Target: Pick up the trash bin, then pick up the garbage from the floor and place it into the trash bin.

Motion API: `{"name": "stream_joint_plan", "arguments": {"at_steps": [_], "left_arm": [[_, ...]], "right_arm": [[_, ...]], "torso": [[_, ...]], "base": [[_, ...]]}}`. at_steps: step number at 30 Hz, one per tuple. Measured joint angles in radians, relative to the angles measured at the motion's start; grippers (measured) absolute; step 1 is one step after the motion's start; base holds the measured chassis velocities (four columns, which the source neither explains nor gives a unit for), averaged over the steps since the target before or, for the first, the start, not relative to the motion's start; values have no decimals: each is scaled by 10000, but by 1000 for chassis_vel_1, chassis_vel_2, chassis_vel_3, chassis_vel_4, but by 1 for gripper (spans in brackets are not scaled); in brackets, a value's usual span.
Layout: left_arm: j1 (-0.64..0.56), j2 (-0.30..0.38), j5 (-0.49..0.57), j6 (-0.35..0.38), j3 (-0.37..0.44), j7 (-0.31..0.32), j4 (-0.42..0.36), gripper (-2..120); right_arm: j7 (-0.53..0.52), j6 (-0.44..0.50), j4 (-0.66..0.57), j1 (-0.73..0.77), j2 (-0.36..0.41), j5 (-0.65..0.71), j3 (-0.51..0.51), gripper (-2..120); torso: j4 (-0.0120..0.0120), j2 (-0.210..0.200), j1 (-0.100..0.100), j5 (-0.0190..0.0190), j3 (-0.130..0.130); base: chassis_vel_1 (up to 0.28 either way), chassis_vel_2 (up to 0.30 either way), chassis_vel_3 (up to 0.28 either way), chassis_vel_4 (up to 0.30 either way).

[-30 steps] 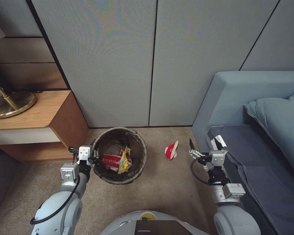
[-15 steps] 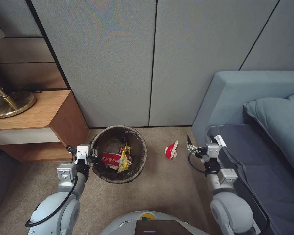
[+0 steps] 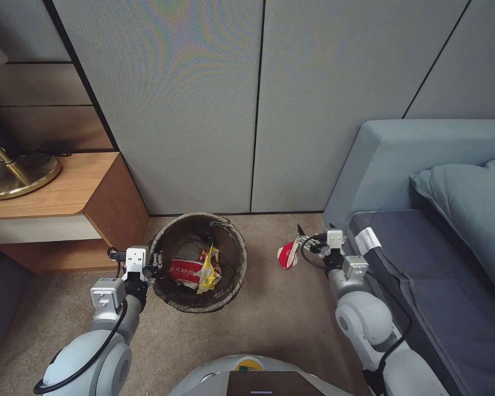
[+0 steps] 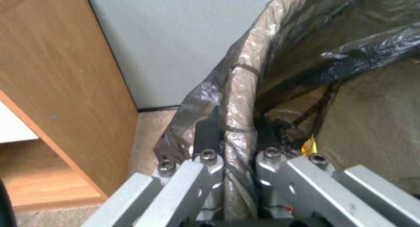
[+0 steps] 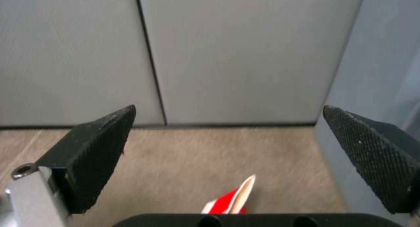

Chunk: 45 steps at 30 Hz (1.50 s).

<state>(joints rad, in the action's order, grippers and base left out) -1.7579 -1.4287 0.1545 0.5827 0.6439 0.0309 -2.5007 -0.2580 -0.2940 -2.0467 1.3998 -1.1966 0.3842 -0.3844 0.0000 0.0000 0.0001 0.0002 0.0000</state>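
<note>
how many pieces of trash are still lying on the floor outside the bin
1: a crushed red-and-white paper cup on the carpet between the trash bin and the sofa, just ahead of the open right gripper. More could be hidden behind the arms.

Open carpet is lying between trash bin and crushed cup; sofa is crowding the right claw; wooden cabinet is hemming the bin's left.

I'm looking into a bedroom, likely a hotel room: a blue upholstered bed with pillow, wooden nightstand carrying a brass lamp base, padded wall panels, beige carpet.
</note>
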Motion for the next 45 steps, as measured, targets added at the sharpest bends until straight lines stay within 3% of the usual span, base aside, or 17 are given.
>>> {"name": "stream_joint_plan", "arguments": {"at_steps": [7,14,45], "left_arm": [[-213,38,-82,17,1,7,-6,2],[-266,56,-82,59,2,12,-6,2],[-394,-62,-91,89,-2,4,-4,2]], "right_arm": [[-143,-185,958,-796,147,681,712,100],[-971,-718,1958,-1796,81,1771,1504,100],[-1731,-847,5659,-3626,-605,1953,2352,100]], "torso": [[0,0,0,-2,0],[1,0,0,-2,0],[-1,0,0,-2,-1]], "base": [[0,0,0,0],[0,0,0,0],[0,0,0,0]]}}
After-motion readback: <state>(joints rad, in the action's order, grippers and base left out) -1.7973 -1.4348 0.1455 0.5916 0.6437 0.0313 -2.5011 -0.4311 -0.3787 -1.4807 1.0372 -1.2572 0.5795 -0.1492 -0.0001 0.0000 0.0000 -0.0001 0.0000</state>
